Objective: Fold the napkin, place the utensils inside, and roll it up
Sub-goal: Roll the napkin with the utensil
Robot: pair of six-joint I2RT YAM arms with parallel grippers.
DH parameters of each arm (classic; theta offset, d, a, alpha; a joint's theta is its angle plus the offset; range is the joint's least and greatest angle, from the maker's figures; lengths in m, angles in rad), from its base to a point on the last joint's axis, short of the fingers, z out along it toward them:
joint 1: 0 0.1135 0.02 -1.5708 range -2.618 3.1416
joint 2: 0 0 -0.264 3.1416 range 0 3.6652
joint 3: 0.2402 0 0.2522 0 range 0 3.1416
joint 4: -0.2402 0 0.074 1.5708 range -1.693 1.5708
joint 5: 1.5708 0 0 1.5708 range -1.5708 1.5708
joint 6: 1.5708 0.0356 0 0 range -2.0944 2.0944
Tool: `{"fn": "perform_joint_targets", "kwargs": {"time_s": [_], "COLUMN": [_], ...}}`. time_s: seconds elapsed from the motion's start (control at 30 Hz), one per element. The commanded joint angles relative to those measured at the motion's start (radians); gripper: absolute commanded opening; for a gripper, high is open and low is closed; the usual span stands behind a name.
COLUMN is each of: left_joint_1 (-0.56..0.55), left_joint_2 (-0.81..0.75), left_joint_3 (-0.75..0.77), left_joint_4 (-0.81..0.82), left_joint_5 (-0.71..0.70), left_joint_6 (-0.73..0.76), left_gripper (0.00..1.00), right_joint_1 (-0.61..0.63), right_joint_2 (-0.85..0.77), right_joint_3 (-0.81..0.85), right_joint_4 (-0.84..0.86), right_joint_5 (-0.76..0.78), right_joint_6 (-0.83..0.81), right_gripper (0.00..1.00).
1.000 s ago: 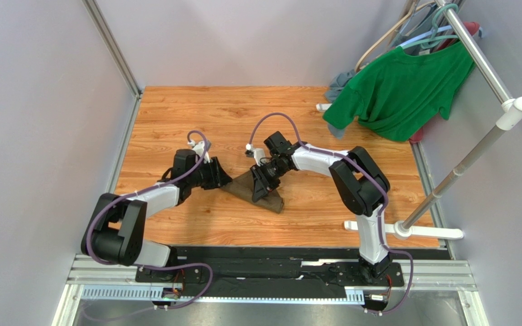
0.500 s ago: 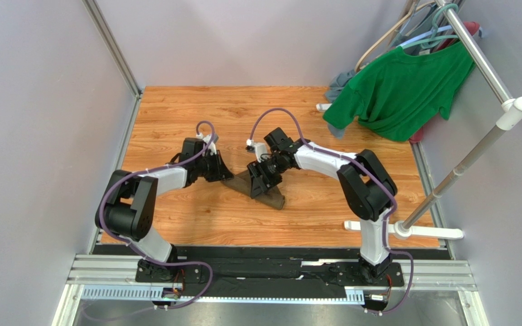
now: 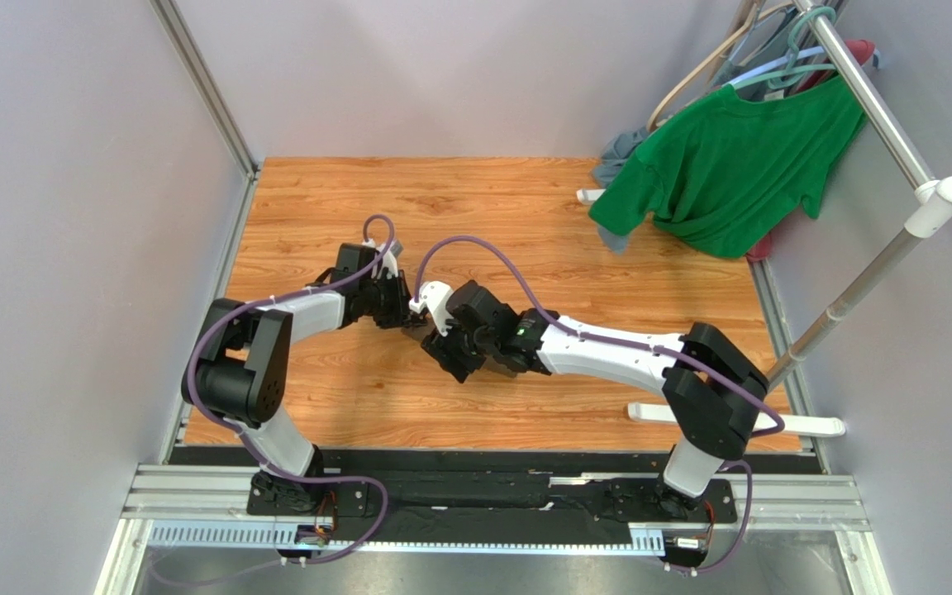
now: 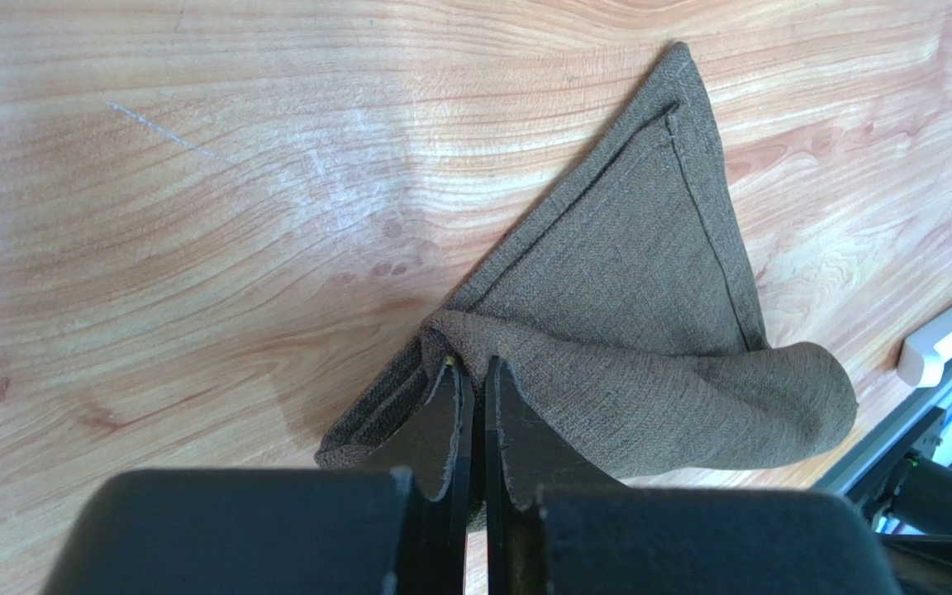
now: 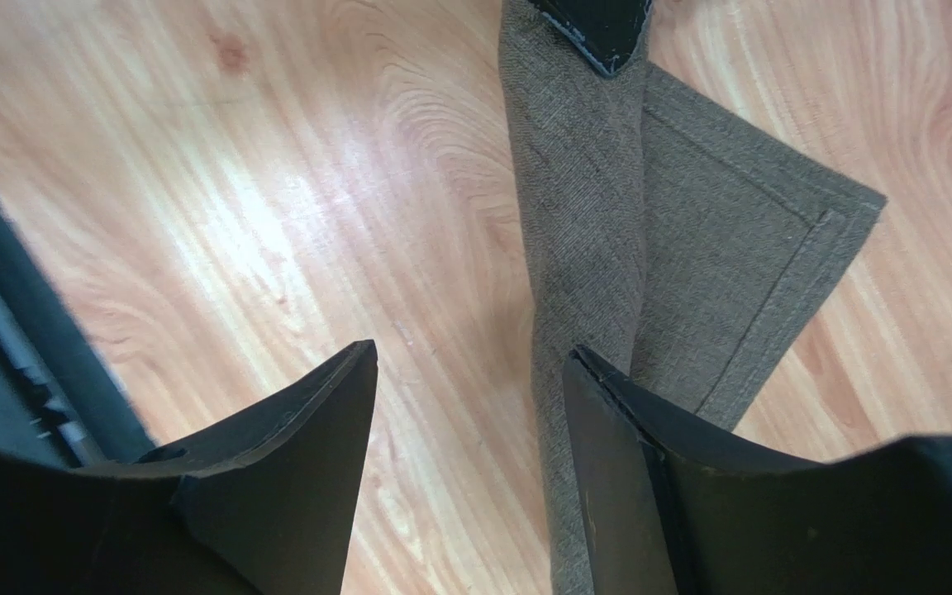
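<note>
The napkin (image 4: 642,285), a dark olive-brown cloth, lies folded into a triangle on the wooden table, with one layer rolled over along its near side. My left gripper (image 4: 470,363) is shut on the bunched end of that rolled fold. My right gripper (image 5: 471,360) is open above the table. Its right finger (image 5: 618,434) hangs over the napkin's (image 5: 580,223) rolled strip, and part of the strip shows between the jaws. In the top view both grippers meet mid-table, left gripper (image 3: 408,315) and right gripper (image 3: 445,356), hiding most of the cloth. No utensils are in view.
A bright green T-shirt (image 3: 729,161) and a grey-blue garment (image 3: 618,155) hang from a rack pole (image 3: 878,112) at the back right. The rack's white foot (image 3: 742,419) lies on the table near the right arm. Grey walls bound the wooden table (image 3: 320,198).
My left gripper closed on the napkin's end. My right gripper opened, let go of the cloth, and rose, now over the napkin's near side.
</note>
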Motion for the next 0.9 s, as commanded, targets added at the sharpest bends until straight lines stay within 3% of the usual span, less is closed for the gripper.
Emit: {"fn": "perform_joint_targets", "kwargs": {"time_s": [0.0,0.57,0.87], "left_joint_1": [-0.001,-0.001,-0.001], "left_joint_2": [0.030,0.031,0.008], "left_joint_3": [0.037,0.037,0.029], "left_joint_4": [-0.059,-0.022,0.010], "left_joint_5": [0.007,0.042,0.065], "left_joint_6": [0.028,0.014,0.000], "left_gripper": [0.00,0.00,0.00], "right_joint_1": [0.007,0.011,-0.035], "right_joint_2": [0.039,0.193,0.246], "right_joint_3": [-0.010,0.000,0.014], "right_joint_4": [0.094,0.097,0.039], "right_joint_5": [0.154,0.209,0.124], "right_joint_6": [-0.088,-0.116,-0.070], "right_gripper": [0.60,0.49,0.44]}}
